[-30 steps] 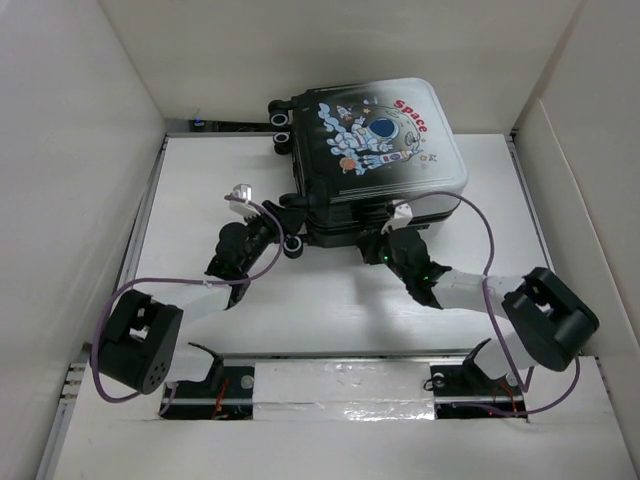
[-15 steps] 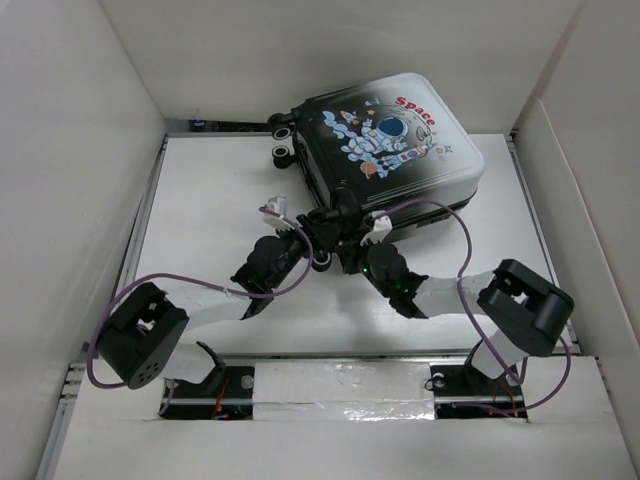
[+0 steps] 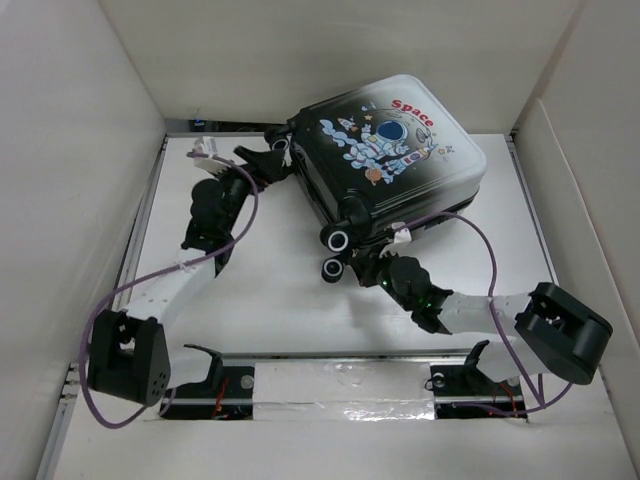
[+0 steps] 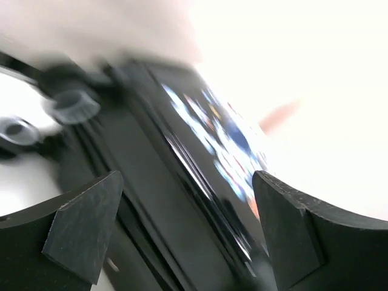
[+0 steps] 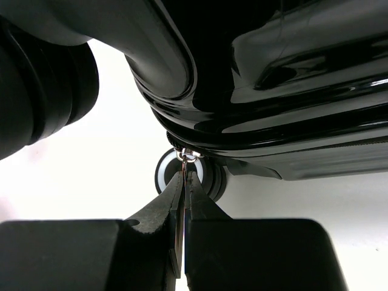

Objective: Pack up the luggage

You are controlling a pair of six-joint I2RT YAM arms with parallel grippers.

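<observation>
Jaws of the right gripper are pressing fully together on a small silvery metal zipper pull at the near seam of the small hard-shell suitcase, glossy black fading to white with a cartoon astronaut print. Jaws of the left gripper are standing wide apart and holding nothing, hovering by the far-left corner of the shell; that wrist view is blurring.

The suitcase is lying flat and skewed on the white table, toward the far right, printed face up. Its lid is sitting down on the base and no contents are showing, so packing looks done and zipping looks under way. How much of the seam is zipped cannot be told.

Two black wheels with pale hubs are sitting just beside the right gripper, one directly behind the pull. Purple cables are looping near the shell, and white walls are crowding both sides.
</observation>
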